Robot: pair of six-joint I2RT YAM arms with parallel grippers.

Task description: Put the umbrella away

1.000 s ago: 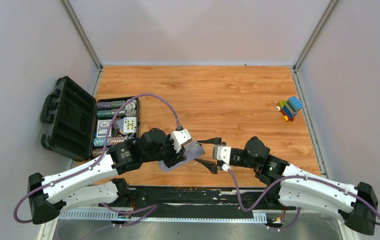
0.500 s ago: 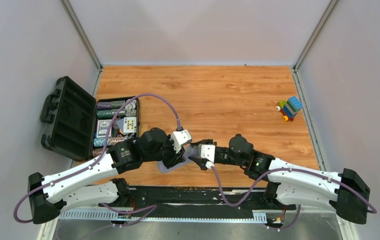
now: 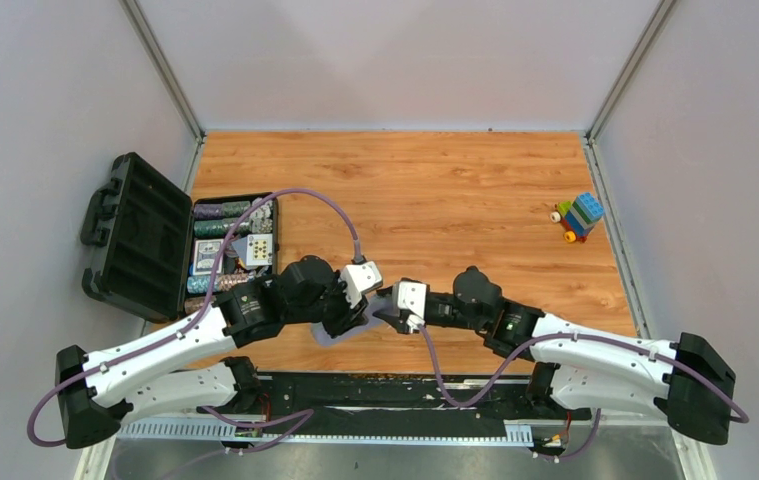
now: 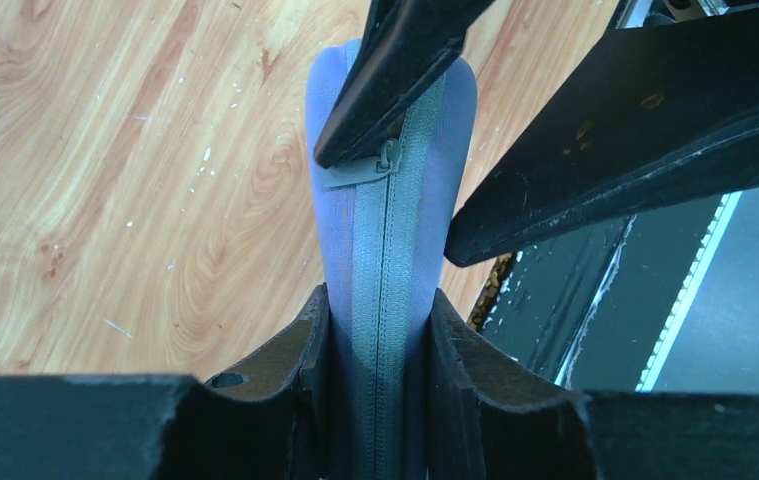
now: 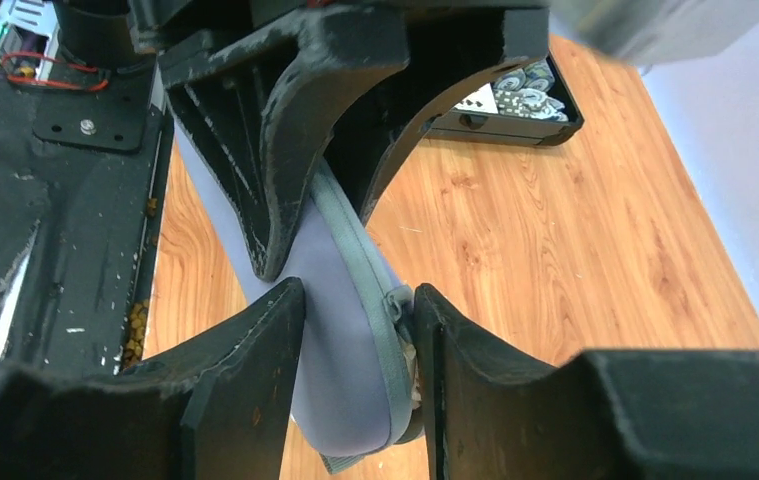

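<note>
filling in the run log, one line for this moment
left gripper shut on lilac case | right gripper partly open around case end at zipper pull | umbrella not in view

Nothing readable anywhere, honestly. The closest thing is a little white card in the open black case. It has some dark marks on it, but they're way too small to make out.
</note>
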